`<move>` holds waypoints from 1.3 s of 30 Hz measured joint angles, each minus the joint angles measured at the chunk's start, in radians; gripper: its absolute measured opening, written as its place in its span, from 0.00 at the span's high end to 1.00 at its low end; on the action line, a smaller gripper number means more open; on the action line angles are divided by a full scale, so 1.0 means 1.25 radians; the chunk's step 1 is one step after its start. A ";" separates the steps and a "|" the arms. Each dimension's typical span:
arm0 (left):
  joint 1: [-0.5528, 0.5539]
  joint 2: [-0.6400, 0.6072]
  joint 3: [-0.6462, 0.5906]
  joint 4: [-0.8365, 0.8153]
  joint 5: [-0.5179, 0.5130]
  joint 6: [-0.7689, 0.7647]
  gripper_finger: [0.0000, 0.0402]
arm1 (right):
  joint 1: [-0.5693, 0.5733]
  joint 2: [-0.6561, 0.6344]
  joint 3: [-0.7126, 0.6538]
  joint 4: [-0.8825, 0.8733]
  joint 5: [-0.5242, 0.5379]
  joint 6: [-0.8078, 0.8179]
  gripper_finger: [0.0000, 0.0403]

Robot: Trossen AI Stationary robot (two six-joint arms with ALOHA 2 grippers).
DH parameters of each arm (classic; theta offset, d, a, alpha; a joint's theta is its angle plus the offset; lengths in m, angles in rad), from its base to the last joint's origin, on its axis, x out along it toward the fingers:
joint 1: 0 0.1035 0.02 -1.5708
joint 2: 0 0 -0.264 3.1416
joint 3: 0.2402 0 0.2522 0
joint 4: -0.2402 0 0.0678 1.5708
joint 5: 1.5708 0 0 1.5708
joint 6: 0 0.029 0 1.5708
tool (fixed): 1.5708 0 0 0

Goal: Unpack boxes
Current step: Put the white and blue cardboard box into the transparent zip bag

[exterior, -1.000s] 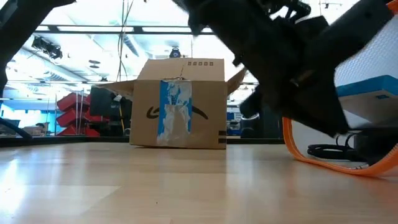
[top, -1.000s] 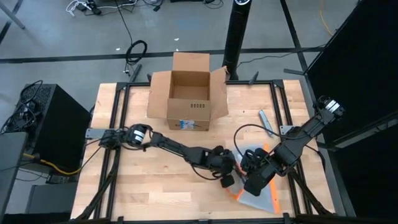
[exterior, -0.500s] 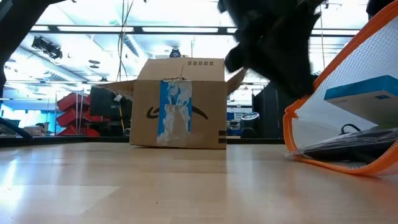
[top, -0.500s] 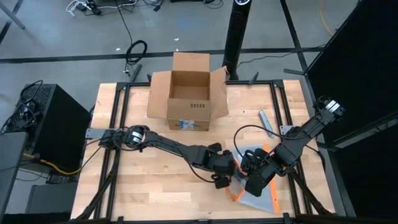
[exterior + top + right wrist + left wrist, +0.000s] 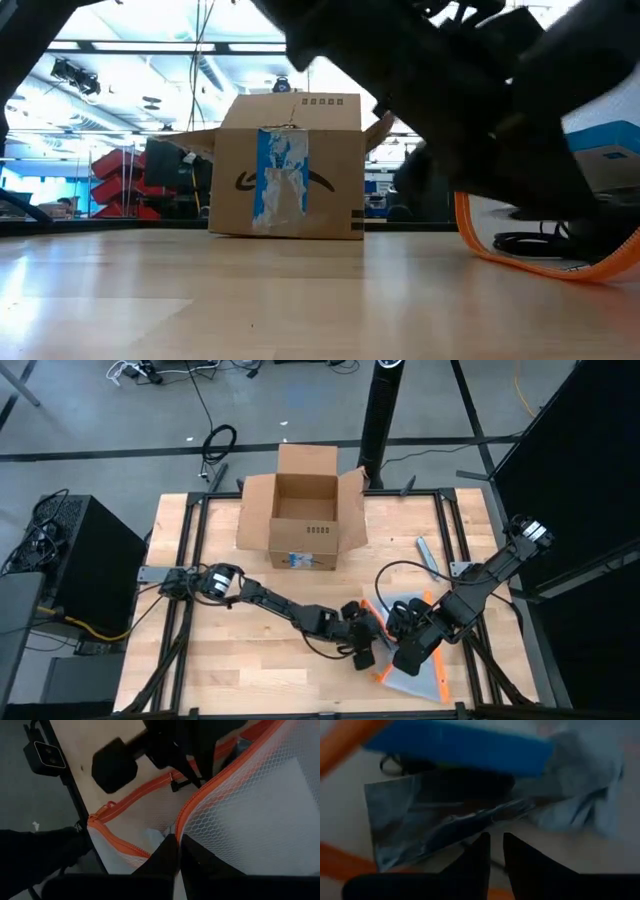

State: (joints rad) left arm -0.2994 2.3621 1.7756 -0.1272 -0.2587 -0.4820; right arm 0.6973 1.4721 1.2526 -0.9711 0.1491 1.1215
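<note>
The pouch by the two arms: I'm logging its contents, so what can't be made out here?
- Pouch contents: high view, arms cover them; too small.
- Low view: dark arm hides most of it.
- Left wrist view: blue item blurred.
- Box floor: in shadow.

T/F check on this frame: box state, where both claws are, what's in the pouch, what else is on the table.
1. The cardboard box stands with its flaps open at the far side of the table. True.
2. Both claws are inside the box. False: the left claw and the right claw are at the orange-edged mesh pouch, near the table's front right.
3. The right claw is shut on the pouch's mesh wall. True, as the right wrist view shows.
4. The pouch is empty. False: a blue box and a black cable show inside it.
5. The box lies tipped on its side. False: it stands upright, opening upward.
6. A grey strip lies on the table right of the box. True.
</note>
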 joint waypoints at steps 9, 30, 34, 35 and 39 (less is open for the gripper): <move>0.015 -0.008 -0.042 0.106 0.055 -0.039 0.97 | 0.000 0.008 0.000 0.007 0.003 -0.001 1.00; 0.043 -0.173 -0.101 -0.113 0.037 0.019 0.76 | 0.003 0.009 0.000 0.016 0.007 -0.041 1.00; 0.076 -0.195 -0.127 -0.106 0.040 0.010 0.69 | 0.007 0.009 0.000 0.015 0.007 -0.041 1.00; 0.090 -0.194 -0.140 -0.100 0.050 0.002 0.66 | 0.007 0.009 0.000 0.015 0.006 -0.040 1.00; 0.130 -0.189 -0.203 -0.038 0.142 -0.021 0.58 | 0.011 0.008 0.000 0.016 0.004 -0.020 1.00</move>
State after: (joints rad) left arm -0.1364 2.1254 1.5222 -0.1744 -0.0812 -0.5083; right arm 0.7108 1.4826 1.2526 -0.9516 0.1547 1.0961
